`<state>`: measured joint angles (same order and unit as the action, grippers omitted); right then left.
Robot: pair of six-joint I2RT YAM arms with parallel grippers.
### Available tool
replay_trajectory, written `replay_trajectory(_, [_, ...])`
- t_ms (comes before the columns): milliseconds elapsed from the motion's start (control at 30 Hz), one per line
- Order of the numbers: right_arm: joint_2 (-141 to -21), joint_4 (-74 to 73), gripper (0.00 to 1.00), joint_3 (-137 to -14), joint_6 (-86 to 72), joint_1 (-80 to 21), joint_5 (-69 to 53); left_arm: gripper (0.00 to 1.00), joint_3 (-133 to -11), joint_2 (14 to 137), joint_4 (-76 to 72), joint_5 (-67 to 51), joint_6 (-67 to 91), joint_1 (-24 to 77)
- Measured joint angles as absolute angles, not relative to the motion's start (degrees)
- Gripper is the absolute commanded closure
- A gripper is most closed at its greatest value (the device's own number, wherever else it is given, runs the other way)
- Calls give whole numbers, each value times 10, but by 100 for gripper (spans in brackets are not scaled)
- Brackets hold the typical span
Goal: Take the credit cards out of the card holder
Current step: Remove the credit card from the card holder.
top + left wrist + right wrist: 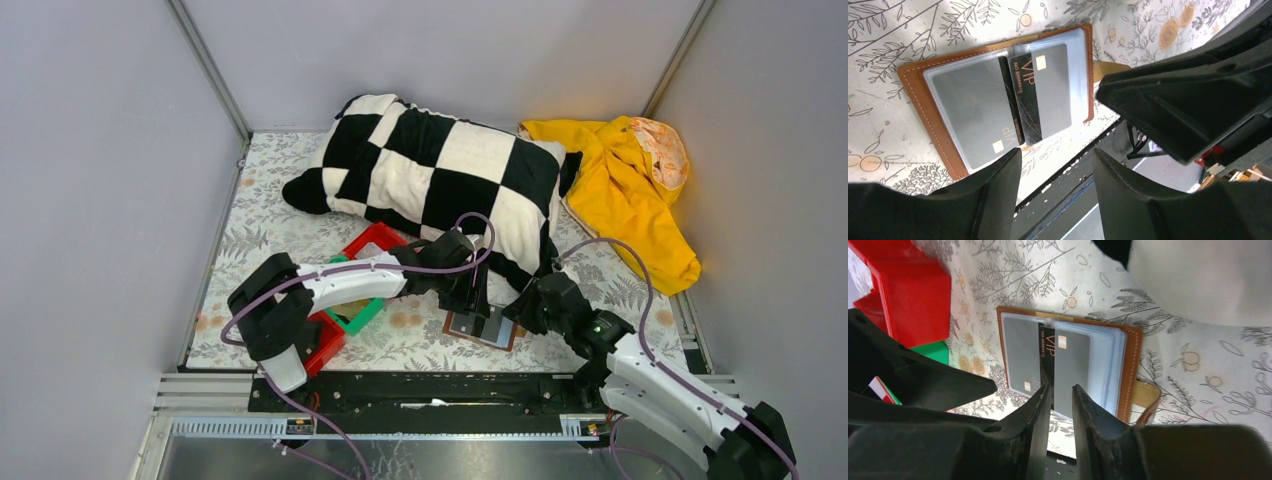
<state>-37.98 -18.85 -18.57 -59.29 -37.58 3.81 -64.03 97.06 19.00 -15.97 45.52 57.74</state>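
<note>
Card holder (998, 100) lies open flat on floral worktop (908, 30), nr front edge, btwn both tools. VIP cards (1043, 95) sit in clear sleeves. L tool (1057, 157) spread, over holder's edge, nothing in it. R tool (1062, 390) shows narrow gap over cards; can't tell if pinching.

I see a brown card holder (924, 100), grey and black cards (973, 107), floral tablecloth (270, 200), black-and-white checked pillow (440, 170), yellow cloth (620, 190), red bin (375, 240), green bin (365, 312).
</note>
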Motion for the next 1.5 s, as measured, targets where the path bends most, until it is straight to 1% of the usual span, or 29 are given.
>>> replay_trajectory(133, [-412, -156, 70, -179, -592, -376, 12, 40, -619, 981, 160, -162, 475, 571])
replay_trajectory(467, [-417, -129, 70, -145, -599, -376, 3, 39, -584, 1002, 101, -176, 500, 569])
replay_trajectory(867, [-411, -69, 76, -87, -626, -376, -7, 41, -561, 1011, 70, -180, 501, 566])
replay_trajectory(1033, [-392, -53, 77, -67, -642, -376, -7, 46, -557, 1011, 59, -181, 500, 566])
replay_trajectory(1400, [-388, -43, 77, -59, -655, -376, -7, 61, -542, 1025, 14, -201, 512, 564])
replay_trajectory(1467, [-388, -42, 77, -59, -655, -376, -7, 65, -539, 1028, 2, -207, 515, 564])
replay_trajectory(1500, [-388, -42, 77, -58, -655, -376, -7, 70, -538, 1030, -2, -210, 519, 564])
